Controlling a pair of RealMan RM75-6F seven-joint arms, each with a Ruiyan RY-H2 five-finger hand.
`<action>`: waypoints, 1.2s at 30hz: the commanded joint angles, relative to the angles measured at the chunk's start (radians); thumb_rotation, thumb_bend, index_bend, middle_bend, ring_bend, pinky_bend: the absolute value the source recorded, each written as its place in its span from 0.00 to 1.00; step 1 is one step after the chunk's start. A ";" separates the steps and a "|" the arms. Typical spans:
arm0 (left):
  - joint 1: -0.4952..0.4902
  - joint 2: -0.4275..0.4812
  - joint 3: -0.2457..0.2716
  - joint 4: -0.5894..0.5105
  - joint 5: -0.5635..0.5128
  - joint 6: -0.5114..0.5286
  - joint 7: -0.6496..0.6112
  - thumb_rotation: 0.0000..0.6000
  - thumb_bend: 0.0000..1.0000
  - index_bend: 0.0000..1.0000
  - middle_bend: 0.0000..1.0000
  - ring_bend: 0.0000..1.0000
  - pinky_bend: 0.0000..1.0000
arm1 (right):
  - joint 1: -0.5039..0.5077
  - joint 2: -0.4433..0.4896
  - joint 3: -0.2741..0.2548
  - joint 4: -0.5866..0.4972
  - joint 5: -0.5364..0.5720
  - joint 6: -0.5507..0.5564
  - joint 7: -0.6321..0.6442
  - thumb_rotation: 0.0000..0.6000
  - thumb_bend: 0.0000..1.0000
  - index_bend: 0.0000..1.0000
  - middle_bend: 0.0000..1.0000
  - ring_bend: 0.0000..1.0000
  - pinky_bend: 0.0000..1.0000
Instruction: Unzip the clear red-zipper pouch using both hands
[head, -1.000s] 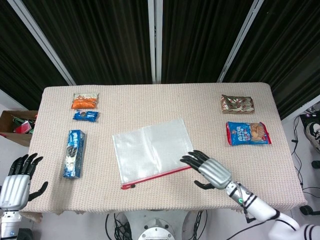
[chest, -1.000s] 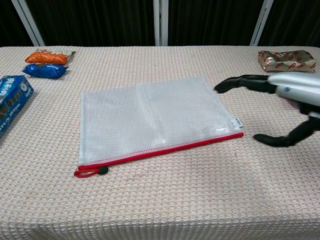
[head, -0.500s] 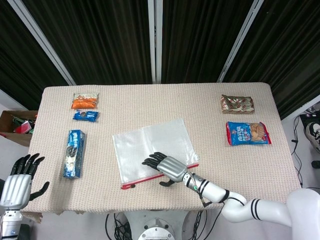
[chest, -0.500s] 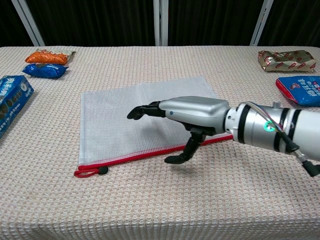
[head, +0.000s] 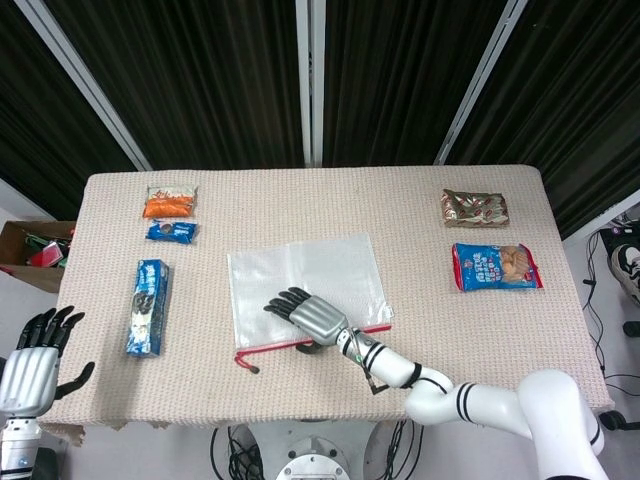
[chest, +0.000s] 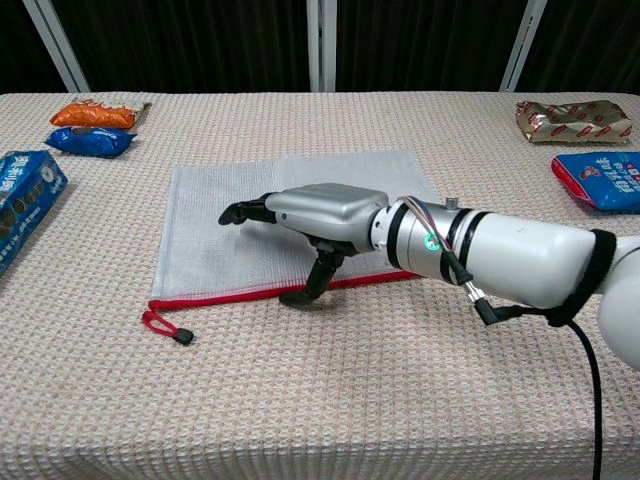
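The clear pouch (head: 300, 285) (chest: 215, 235) lies flat mid-table, its red zipper (head: 275, 347) (chest: 220, 295) along the near edge. The zipper's pull tab (head: 247, 362) (chest: 170, 328) trails off the pouch's near left corner. My right hand (head: 310, 318) (chest: 315, 210) lies palm down over the pouch's near half, fingers stretched toward the left. Its thumb (chest: 310, 290) points down onto the zipper line. It grips nothing. My left hand (head: 30, 365) hovers open off the table's near left corner, far from the pouch, and only the head view shows it.
A blue cookie box (head: 148, 307) (chest: 20, 200), an orange packet (head: 170, 205) (chest: 95, 112) and a small blue packet (head: 170, 231) (chest: 90, 140) lie at left. A brown packet (head: 474, 208) (chest: 573, 120) and a blue snack bag (head: 495, 266) (chest: 600, 180) lie at right.
My right hand swept left from beside the pouch's right edge onto its near half. The pouch turned slightly and its pull tab now trails forward. The left hand stayed put.
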 joint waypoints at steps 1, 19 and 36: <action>0.000 0.001 0.000 0.001 0.001 -0.001 -0.001 1.00 0.23 0.16 0.10 0.06 0.11 | 0.032 -0.033 0.031 0.050 0.036 -0.006 -0.003 1.00 0.18 0.08 0.08 0.00 0.00; 0.016 -0.004 0.005 0.026 -0.002 0.016 -0.030 1.00 0.23 0.16 0.10 0.06 0.11 | 0.206 -0.023 0.007 0.010 -0.090 -0.010 0.055 1.00 0.24 0.29 0.14 0.00 0.00; 0.020 -0.014 0.003 0.058 -0.010 0.011 -0.067 1.00 0.23 0.16 0.10 0.06 0.11 | 0.308 -0.196 -0.014 0.237 -0.085 -0.003 -0.074 1.00 0.28 0.34 0.15 0.00 0.00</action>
